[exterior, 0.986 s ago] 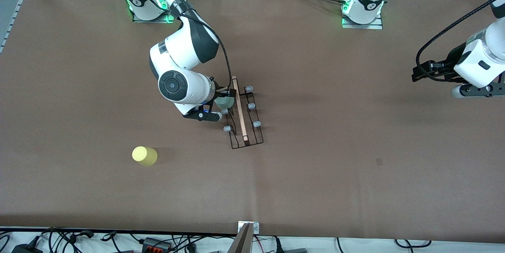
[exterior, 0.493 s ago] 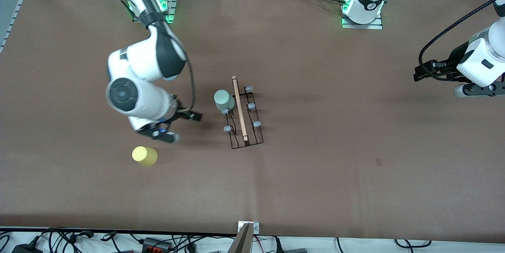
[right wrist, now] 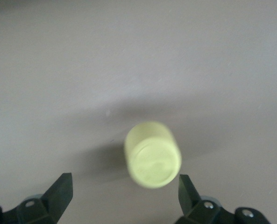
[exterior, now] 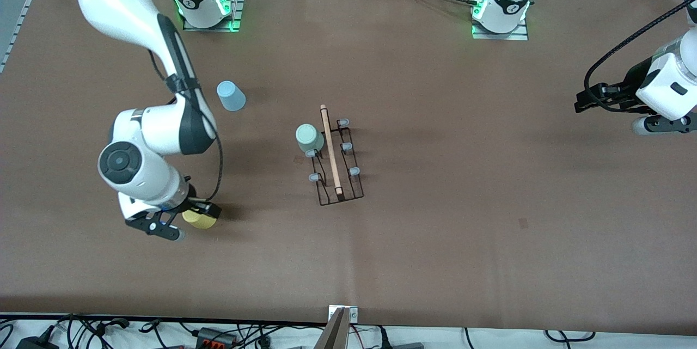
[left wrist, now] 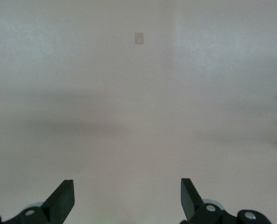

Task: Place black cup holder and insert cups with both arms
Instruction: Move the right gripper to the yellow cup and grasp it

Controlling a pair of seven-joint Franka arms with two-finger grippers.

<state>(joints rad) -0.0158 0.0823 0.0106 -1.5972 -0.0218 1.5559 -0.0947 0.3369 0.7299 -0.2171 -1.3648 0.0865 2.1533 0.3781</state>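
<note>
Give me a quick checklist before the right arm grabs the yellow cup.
1. Right pincer open: ok, fingers spread wide.
2. Yellow cup between the fingers: not yet, it sits below them, bottom up.
3. Pincer low enough to close: not yet; in the wrist view the cup shows just ahead of the fingertips.
4. Black cup holder standing on the table: ok, pale green cup on one peg, others free.
5. Light blue cup out of the way: ok, nearer the right arm's base.
6. Left pincer waiting: ok, open over bare table at its own end.
</note>
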